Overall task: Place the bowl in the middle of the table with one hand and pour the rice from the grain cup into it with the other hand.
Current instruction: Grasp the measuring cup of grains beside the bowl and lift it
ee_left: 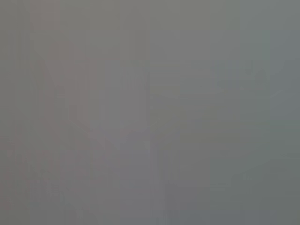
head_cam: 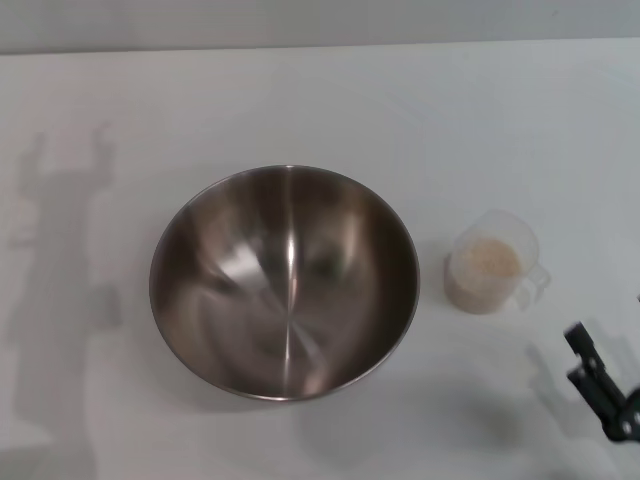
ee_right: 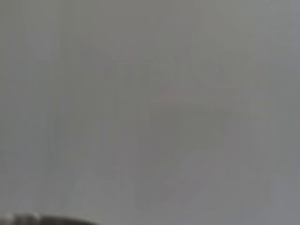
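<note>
Clearly, the small frosted plastic grain cup of pale rice could tip if the right gripper, apparently open, clips it beside the wide steel bowl.

R gripper cut off (edge)

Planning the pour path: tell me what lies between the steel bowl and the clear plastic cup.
Only bare white table lies between the steel mixing bowl and the rice-filled cup, per the head view.

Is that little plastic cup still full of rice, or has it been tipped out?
Still holding rice: the grain cup stands upright beside the bowl, pale rice inside. The bowl looks empty.
</note>
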You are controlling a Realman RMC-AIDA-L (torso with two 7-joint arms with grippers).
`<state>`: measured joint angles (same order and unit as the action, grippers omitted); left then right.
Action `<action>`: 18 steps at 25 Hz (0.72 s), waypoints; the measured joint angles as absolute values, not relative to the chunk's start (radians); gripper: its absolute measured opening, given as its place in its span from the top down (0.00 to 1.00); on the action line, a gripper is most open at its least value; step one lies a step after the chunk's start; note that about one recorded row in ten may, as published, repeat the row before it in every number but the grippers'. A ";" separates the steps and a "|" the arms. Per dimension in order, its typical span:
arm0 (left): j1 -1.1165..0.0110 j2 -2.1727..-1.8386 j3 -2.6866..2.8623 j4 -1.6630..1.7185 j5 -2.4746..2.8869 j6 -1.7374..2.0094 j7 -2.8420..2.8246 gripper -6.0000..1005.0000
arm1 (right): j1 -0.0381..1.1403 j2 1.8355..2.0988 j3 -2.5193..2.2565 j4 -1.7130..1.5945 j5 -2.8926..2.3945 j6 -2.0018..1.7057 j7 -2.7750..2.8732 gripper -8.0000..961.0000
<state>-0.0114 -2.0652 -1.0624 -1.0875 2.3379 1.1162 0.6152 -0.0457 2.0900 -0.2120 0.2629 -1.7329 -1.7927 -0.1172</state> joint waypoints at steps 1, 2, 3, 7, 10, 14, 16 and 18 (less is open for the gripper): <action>-0.011 -2.065 -1.062 -1.088 2.338 1.116 0.615 0.27 | -0.046 2.090 -0.212 0.263 -1.733 -1.793 -0.117 0.20; -0.021 -2.065 -1.067 -1.048 2.338 1.128 0.561 0.27 | -0.057 2.090 -0.209 0.280 -1.719 -1.781 -0.136 0.20; -0.030 -2.064 -1.069 -1.018 2.338 1.135 0.530 0.27 | -0.065 2.090 -0.207 0.295 -1.700 -1.765 -0.148 0.20; -0.064 -2.064 -1.074 -0.904 2.339 1.168 0.432 0.27 | -0.051 2.093 -0.205 0.351 -1.627 -1.678 -0.164 0.20; -0.078 -2.066 -1.068 -0.857 2.355 1.195 0.401 0.27 | -0.004 2.093 -0.198 0.406 -1.594 -1.601 -0.189 0.20; -0.088 -2.066 -1.066 -0.840 2.362 1.200 0.398 0.27 | 0.024 2.093 -0.197 0.442 -1.584 -1.568 -0.223 0.20; -0.096 -2.066 -1.067 -0.830 2.362 1.200 0.397 0.27 | 0.032 2.093 -0.197 0.462 -1.582 -1.555 -0.256 0.20; -0.105 -2.066 -1.068 -0.817 2.362 1.201 0.396 0.27 | 0.041 2.093 -0.196 0.477 -1.580 -1.547 -0.278 0.20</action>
